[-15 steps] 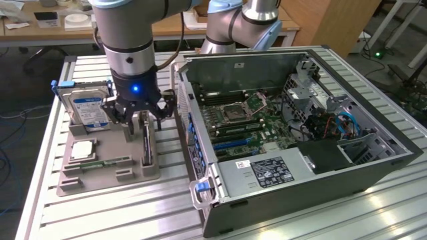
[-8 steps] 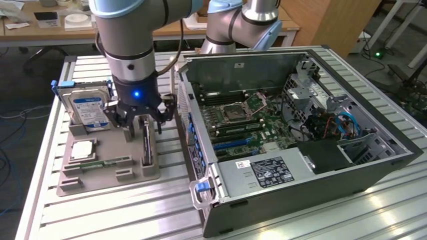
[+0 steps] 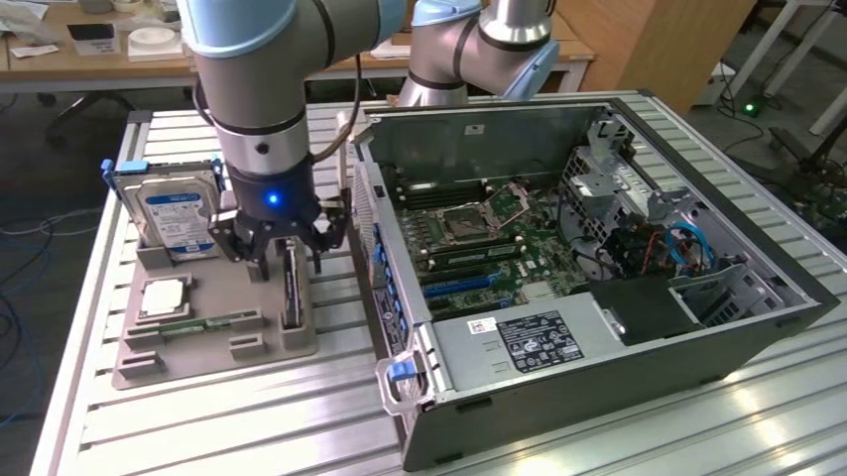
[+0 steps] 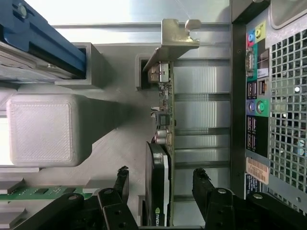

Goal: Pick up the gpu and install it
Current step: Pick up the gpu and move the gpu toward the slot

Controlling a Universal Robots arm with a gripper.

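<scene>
Standing on edge in a slot of the grey holder (image 3: 185, 362), lower left of centre in the exterior view, just beside the open computer case (image 3: 596, 397): the gpu (image 3: 293, 288). Straddled by wide-open jaws, one to each side, gripping nothing. Probably light and stiff, yet fragile; best pinched across the flat black shroud (image 4: 157, 191), clear of the bare board and silvery bracket (image 4: 175, 36). Bottom edge sunk in the slot, contacts hidden; far face unseen.

Slatted aluminium table (image 3: 238, 426), glare seen on the slats. Wooden desk (image 3: 79, 67) with papers set behind, wooden panel (image 3: 662, 40) beside it. Dark floor (image 3: 54, 169), loose cables (image 3: 27, 226) laid across.
</scene>
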